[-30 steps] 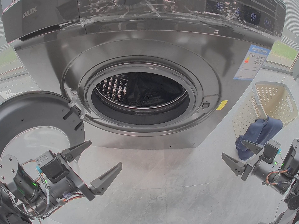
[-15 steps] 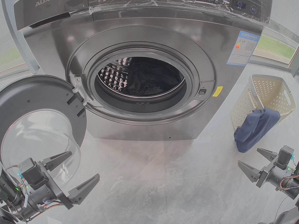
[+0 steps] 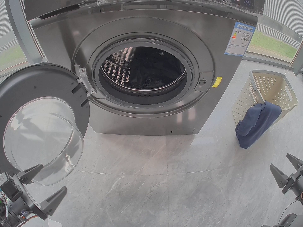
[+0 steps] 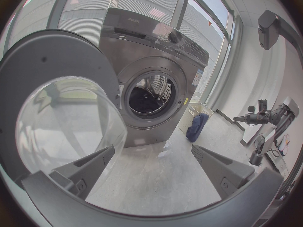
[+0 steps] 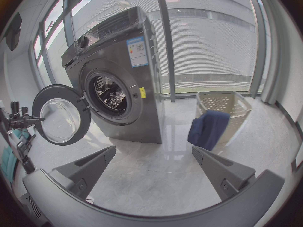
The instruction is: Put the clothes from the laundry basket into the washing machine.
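Note:
The grey washing machine [image 3: 142,19] stands ahead with its round door [image 3: 41,111] swung open to the left. Dark clothes [image 3: 151,70] lie inside the drum. To the right, a beige laundry basket [image 3: 271,89] sits on the floor, and a dark blue garment [image 3: 255,123] hangs over its front rim down to the floor. My left gripper [image 3: 42,186] is open at the lower left, near the door glass, holding nothing. My right gripper [image 3: 285,167] is open at the lower right, a short way in front of the blue garment [image 5: 208,130] and the basket [image 5: 227,104].
Grey tiled floor [image 3: 164,180] spreads open between the grippers and the machine. Tall windows run behind the machine and basket. The open door [image 4: 60,89] juts out on the left side.
The whole head view has pulled back: machine and basket look smaller and farther. Both grippers now sit lower at the frame's corners, still open.

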`<state>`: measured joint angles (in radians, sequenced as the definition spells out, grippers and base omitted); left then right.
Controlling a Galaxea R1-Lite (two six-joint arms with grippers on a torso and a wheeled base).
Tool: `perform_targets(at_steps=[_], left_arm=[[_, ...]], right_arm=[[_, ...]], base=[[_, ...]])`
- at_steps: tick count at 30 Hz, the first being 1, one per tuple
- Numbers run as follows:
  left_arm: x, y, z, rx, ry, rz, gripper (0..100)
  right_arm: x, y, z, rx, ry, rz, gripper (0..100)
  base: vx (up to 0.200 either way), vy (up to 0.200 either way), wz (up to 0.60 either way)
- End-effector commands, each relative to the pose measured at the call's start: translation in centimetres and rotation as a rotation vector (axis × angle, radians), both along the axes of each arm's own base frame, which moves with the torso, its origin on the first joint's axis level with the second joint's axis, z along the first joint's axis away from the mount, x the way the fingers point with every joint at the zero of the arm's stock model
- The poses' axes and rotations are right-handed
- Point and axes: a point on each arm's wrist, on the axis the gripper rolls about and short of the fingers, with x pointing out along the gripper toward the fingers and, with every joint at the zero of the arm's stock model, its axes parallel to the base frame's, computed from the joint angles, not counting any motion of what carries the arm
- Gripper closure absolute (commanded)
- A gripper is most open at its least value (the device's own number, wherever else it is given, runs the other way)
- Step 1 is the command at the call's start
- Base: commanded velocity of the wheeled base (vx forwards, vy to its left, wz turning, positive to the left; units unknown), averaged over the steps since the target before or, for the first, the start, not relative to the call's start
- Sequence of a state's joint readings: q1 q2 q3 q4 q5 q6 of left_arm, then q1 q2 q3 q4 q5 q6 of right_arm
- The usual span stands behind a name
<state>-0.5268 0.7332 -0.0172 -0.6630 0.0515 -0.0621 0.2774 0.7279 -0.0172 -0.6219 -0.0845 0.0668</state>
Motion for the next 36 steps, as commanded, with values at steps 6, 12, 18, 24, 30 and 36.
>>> perform_targets(at_steps=[6, 12, 18, 24, 30, 36], left_arm=[[-4.8, 2.8, -2.4, -0.061, -0.078, 0.121, 0], [-6.8, 3.2, -4.6, -0.059, -0.083, 0.162, 0], [-6.8, 3.1, -5.1, -0.047, -0.038, 0.26, 0], [-7.6, 2.7, -5.5, -0.038, -0.108, 0.395, 0], [-7.5, 3.0, -6.2, 0.062, -0.059, 0.517, 0], [-7.6, 3.0, -6.2, 0.07, -0.053, 0.477, 0]], right_arm=[[-5.0, -1.5, -1.8, 0.015, -0.124, -0.168, 0], [-6.9, -1.7, -3.7, 0.014, -0.135, -0.205, 0], [-8.2, -1.6, -5.4, 0.002, -0.11, -0.241, 0], [-8.1, -1.6, -5.7, -0.018, -0.104, -0.251, 0], [-8.1, -1.6, -5.8, -0.041, -0.095, -0.23, 0], [-8.1, -1.6, -5.8, -0.04, -0.095, -0.23, 0]], base=[[0.0, 0.0, 0.0], [0.0, -0.1, 0.0], [0.0, -0.067, 0.0], [0.0, 0.0, 0.0], [0.0, 0.0, 0.0], [0.0, 0.0, 0.0]])
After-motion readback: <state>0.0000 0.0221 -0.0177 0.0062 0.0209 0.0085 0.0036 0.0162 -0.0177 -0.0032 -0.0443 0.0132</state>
